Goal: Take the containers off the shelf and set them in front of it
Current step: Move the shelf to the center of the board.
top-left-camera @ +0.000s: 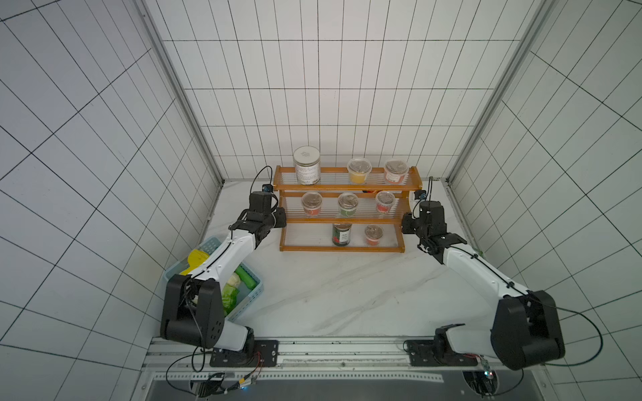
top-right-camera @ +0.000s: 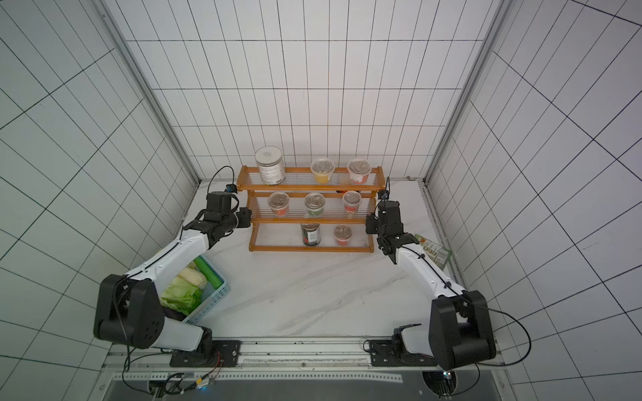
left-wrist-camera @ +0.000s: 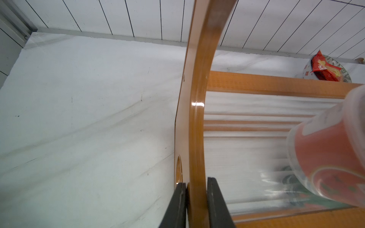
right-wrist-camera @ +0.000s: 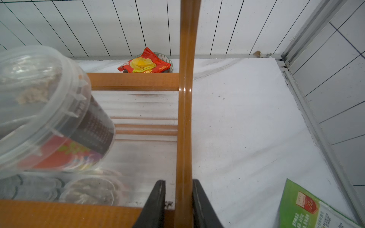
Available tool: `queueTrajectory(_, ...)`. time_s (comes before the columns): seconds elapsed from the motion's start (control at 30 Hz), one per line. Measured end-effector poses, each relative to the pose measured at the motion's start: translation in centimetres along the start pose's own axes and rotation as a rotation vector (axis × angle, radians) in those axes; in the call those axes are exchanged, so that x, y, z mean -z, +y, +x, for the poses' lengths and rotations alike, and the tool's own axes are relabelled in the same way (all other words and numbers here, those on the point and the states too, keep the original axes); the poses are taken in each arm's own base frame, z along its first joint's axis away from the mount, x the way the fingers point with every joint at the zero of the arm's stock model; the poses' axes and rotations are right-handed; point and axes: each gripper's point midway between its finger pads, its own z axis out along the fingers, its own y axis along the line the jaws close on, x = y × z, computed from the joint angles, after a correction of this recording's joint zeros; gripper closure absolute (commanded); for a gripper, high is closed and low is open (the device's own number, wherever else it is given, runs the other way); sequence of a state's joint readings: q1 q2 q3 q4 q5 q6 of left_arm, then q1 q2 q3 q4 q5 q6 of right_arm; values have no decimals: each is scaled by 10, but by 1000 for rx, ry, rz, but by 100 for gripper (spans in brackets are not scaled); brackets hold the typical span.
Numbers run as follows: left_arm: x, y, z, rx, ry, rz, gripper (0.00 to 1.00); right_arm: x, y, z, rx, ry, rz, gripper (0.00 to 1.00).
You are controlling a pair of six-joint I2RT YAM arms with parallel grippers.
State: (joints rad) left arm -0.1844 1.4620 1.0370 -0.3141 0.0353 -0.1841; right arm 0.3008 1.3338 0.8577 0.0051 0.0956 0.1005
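- While all 3 of its tiers are loaded, the shelf stands at the back of the bench, near the rear wall.
- Top tier: jar, yellow cup and upper red cup, spaced apart.
- Middle tier: left red cup, green cup, right red cup.
- Bottom tier: tin can with the lower red cup near it.
- The left gripper pinches the shelf's left end panel, both jaws against the wood.
- The right gripper straddles the right end panel, jaws nearly together: 1 jaw touches, a thin gap shows at the other.
- A blue basket of vegetables sits under the left arm.
- A green packet lies by the right wall.
- A red snack packet lies behind the shelf.
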Motion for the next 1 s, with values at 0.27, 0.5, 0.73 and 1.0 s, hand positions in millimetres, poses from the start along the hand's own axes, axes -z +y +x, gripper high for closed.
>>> queueTrajectory(0.27, -9, -6, -6, -7, 5, 17, 83, -9, -5, -5, -1, -22, 4, 74)
queueTrajectory(0.5, -17, -11, -12, -16, 9, 31, 82, -18, -8, -11, -3, -30, 2, 72)
queueTrajectory(0.73, -19, -13, -10, -30, 22, 43, 78, -21, -11, -13, -3, -31, -7, 68)
queueTrajectory(1.0, -17, -12, -9, -59, 28, 41, 67, -21, -11, -14, 12, -22, -14, 59)
